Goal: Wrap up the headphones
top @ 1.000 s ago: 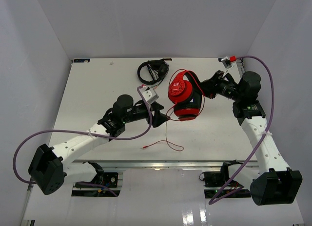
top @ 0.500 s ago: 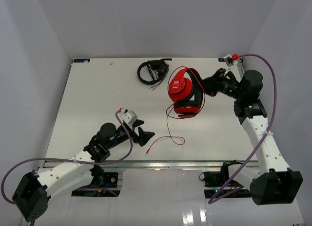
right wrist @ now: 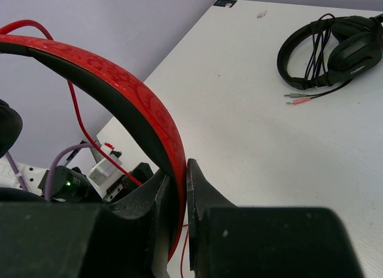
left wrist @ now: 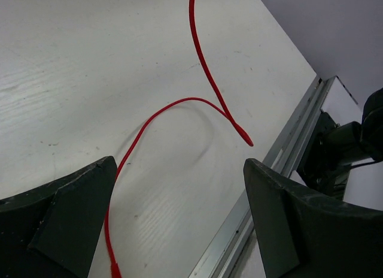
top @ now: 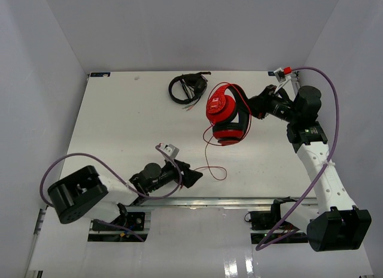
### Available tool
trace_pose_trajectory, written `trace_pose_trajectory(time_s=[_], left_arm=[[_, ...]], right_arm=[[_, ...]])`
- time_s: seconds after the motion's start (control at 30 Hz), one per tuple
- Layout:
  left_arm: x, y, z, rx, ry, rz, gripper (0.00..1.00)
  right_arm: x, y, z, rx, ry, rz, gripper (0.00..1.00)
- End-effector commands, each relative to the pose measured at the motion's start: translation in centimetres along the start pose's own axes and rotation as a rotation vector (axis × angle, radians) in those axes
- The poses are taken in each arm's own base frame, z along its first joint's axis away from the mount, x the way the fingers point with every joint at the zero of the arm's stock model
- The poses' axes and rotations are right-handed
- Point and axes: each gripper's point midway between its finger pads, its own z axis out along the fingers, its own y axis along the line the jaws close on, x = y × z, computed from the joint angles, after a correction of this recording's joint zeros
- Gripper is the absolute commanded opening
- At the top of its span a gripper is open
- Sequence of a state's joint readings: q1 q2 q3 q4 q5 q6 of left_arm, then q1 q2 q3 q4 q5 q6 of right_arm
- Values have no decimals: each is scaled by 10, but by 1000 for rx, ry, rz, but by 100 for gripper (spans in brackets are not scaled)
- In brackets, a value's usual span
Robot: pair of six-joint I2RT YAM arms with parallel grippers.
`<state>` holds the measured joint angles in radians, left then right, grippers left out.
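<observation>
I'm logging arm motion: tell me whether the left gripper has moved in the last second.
Yes. The left gripper drew away from the red headphones, down toward the near edge of the table.

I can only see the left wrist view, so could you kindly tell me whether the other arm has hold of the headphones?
Observer: Yes, the right gripper is shut on the headphones, clamping their red headband.
Operator: Thank you. Where does this red cable come from?
Observer: The cable runs from the headphones across the table toward the open left gripper.
Operator: Is anything else out there?
Observer: Black headphones lie near the table's far edge, apart from the red ones.
</observation>
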<state>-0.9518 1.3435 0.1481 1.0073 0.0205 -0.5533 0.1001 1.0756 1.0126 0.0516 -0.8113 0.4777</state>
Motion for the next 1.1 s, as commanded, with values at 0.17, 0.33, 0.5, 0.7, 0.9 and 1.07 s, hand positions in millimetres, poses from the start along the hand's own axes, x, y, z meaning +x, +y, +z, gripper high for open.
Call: trace_pose_trajectory(time_s=[0.17, 0.33, 0.5, 0.7, 0.9, 1.07], left_arm=[[-30, -51, 62, 132, -190, -139, 98], [-30, -55, 73, 134, -218, -147, 90], [-23, -62, 79, 150, -195, -164, 35], [-9, -71, 81, 107, -101, -82, 0], [2, -103, 104, 73, 93, 61, 0], [0, -129, 110, 59, 185, 136, 0]], right_arm=[[-21, 15, -5, -17, -50, -60, 8], [-20, 15, -6, -17, -48, -56, 8], [-22, 16, -6, -12, -55, -59, 8], [-31, -3, -7, 109, -91, -76, 8], [-40, -23, -7, 234, -154, -24, 8], [-42, -46, -11, 357, -202, -24, 8]])
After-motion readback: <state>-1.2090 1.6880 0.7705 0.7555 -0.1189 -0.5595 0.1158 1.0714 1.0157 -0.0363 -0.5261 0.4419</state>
